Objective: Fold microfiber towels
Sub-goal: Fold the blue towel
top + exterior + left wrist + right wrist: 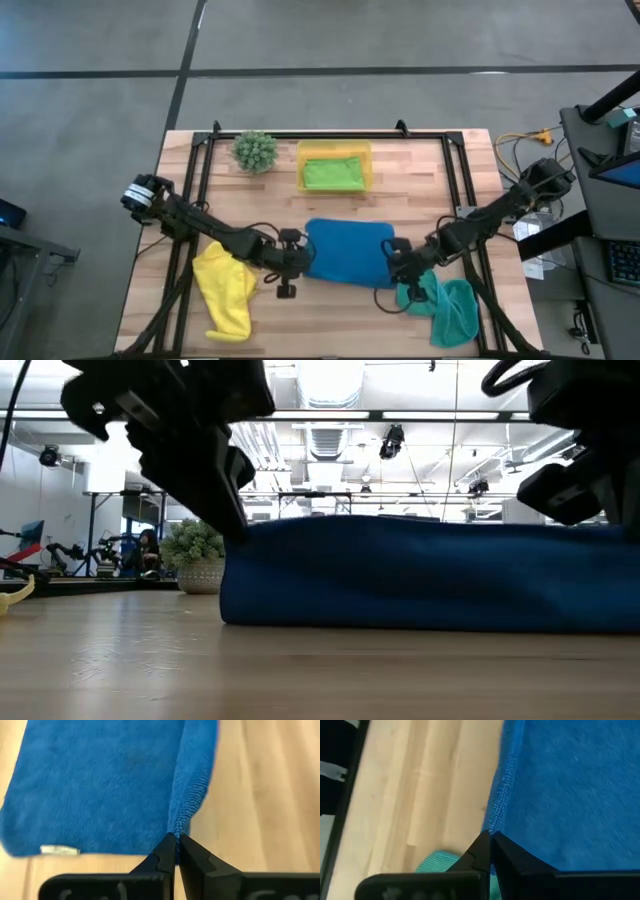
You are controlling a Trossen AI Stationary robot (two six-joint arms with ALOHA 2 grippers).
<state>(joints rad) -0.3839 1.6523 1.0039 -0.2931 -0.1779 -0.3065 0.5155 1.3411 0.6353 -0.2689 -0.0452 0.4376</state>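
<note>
The bright blue towel [348, 250] lies mid-table, and in the low view its near edge [430, 575] stands raised like a wall while its lower part rests on the wood. My left gripper [300, 262] is shut at its near left corner. My right gripper [395, 262] is shut at its near right corner. A crumpled yellow towel [228, 285] lies at the near left and a teal towel [445, 305] at the near right. A lime green towel [333, 172] lies in the yellow tray. My left gripper pinches the blue towel's near left corner [176, 827] between its two fingertips [165, 851], coming slanting down from the near left. The corner is lifted off the table and the cloth bunches into a ridge running away from the tips. My right gripper pinches the near right corner [495, 822] between its fingertips [481, 847], slanting down from the near right. That corner is raised, the edge running up from the tips, and the rest of the towel lies on the table.
A small spiky green plant [255, 150] stands at the far left beside the yellow tray [303, 150]. A black frame [205, 150] runs along the table's sides and far edge. Bare wood lies between the blue towel and the tray.
</note>
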